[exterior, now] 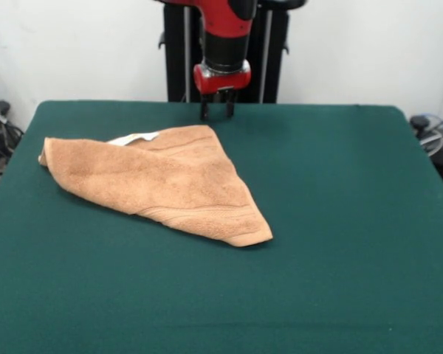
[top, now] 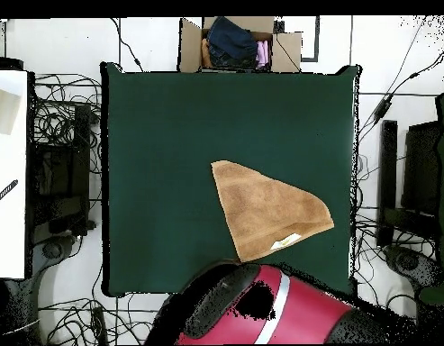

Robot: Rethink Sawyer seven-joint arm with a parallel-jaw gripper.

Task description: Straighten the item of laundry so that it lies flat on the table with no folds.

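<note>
The orange-tan towel (exterior: 162, 181) lies on the dark green table (exterior: 340, 221), folded over into a rough triangle. One corner points toward the table's middle, and the white label (exterior: 136, 138) shows at its far edge. In the overhead view the towel (top: 266, 212) sits near the robot's side of the table (top: 162, 162), with the label (top: 285, 241) at its lower edge. My gripper (exterior: 217, 110) hangs just above the table beyond the towel's far corner, not touching it. Its two fingers stand apart and hold nothing. In the overhead view the arm hides the gripper.
The red and black arm (top: 261, 311) covers the table's near edge in the overhead view. A cardboard box with clothes (top: 239, 43) stands past the far edge. Cables and equipment lie on the floor at both sides.
</note>
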